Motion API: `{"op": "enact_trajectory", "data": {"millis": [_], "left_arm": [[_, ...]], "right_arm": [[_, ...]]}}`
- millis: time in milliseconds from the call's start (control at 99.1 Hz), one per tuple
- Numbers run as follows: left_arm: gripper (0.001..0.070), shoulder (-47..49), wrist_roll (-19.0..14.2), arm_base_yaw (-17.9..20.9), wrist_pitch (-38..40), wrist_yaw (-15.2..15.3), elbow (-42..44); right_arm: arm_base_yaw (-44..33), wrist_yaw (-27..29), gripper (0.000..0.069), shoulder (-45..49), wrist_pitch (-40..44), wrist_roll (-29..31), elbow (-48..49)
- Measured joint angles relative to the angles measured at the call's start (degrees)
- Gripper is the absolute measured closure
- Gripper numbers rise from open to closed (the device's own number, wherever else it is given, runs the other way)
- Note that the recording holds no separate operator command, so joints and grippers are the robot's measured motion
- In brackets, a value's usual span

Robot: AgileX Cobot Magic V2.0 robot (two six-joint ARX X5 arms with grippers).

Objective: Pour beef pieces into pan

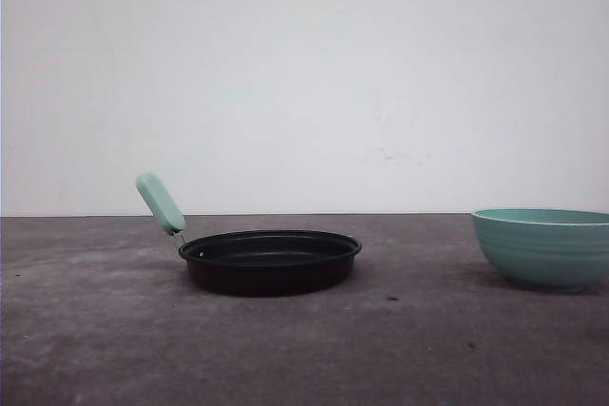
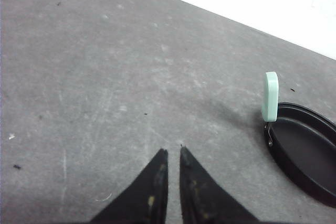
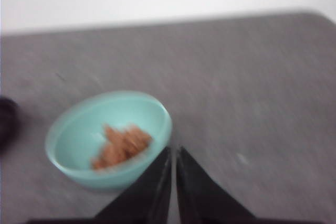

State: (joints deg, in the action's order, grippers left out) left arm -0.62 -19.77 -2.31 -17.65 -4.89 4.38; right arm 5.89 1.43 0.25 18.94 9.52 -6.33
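Note:
A shallow black pan [image 1: 270,260] rests on the grey table, left of centre, its mint-green handle [image 1: 160,203] angled up to the left. The same pan [image 2: 307,150] and handle [image 2: 270,96] show in the left wrist view, off to the side of my left gripper [image 2: 172,151], which is shut and holds nothing above bare table. A heap of reddish-brown beef pieces [image 3: 122,146] lies in a teal bowl [image 3: 107,139]. My right gripper [image 3: 173,150] is shut and empty, hovering just beside the bowl's rim. This view is blurred.
The teal bowl [image 1: 545,246] stands at the right edge of the front view, well apart from the pan. Grey tabletop [image 1: 304,349] stretches open in front of both. A white wall closes off the back.

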Motion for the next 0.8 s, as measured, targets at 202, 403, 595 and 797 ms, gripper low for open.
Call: {"op": "enact_trajectory", "data": {"millis": [202, 403, 595, 797], "left_arm": [[0.0696, -0.52, -0.48, 0.0, -2.19, -4.15, 0.76], [0.0696, -5.9, -1.09, -0.02, -2.62, -4.74, 9.31], [0.0696, -17.51, -1.31, -0.02, -3.8, -7.32, 22.69], [0.0696, -31.87, -0.09, -0.02, -7.43, -9.53, 39.98]], "right_arm": [[0.0, 2.21, 0.0676, 0.02, -3.69, 0.0, 0.04], [0.0, -2.8, 0.0681, 0.04, -8.11, 1.95, -2.91], [0.0, -4.39, 0.0681, 3.65, -5.75, 3.96, -13.14], [0.0, -7.34, 0.0681, 14.36, -1.99, 3.48, -28.61]]}}
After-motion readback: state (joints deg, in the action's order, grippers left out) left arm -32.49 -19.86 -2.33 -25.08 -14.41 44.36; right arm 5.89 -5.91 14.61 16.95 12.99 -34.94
